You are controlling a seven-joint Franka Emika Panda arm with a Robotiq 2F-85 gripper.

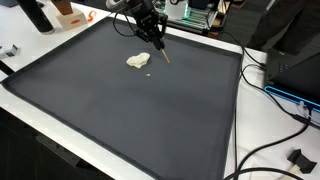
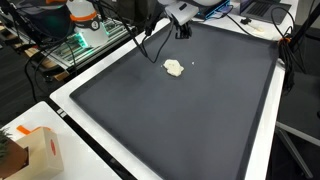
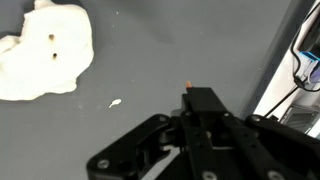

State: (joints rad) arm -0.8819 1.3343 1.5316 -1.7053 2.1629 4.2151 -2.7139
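Note:
A cream, dough-like lump (image 1: 138, 61) (image 2: 174, 68) lies on the far part of a dark mat (image 1: 130, 120) (image 2: 180, 120). In the wrist view the lump (image 3: 45, 50) fills the top left corner and has two small holes in it. My gripper (image 1: 153, 32) (image 2: 179, 18) (image 3: 203, 100) hovers just beyond the lump, shut on a thin stick (image 1: 163, 52) that slants down toward the mat. The stick's orange tip (image 3: 188, 87) pokes out past the closed fingers. A tiny white crumb (image 3: 115, 102) lies on the mat between the lump and the stick.
The white table rim (image 1: 240, 110) frames the mat. Cables (image 1: 285, 110) and a black plug (image 1: 298, 158) trail along one side. An orange-and-white box (image 2: 35, 150) stands at a corner, and lit electronics (image 2: 85, 35) sit behind the mat.

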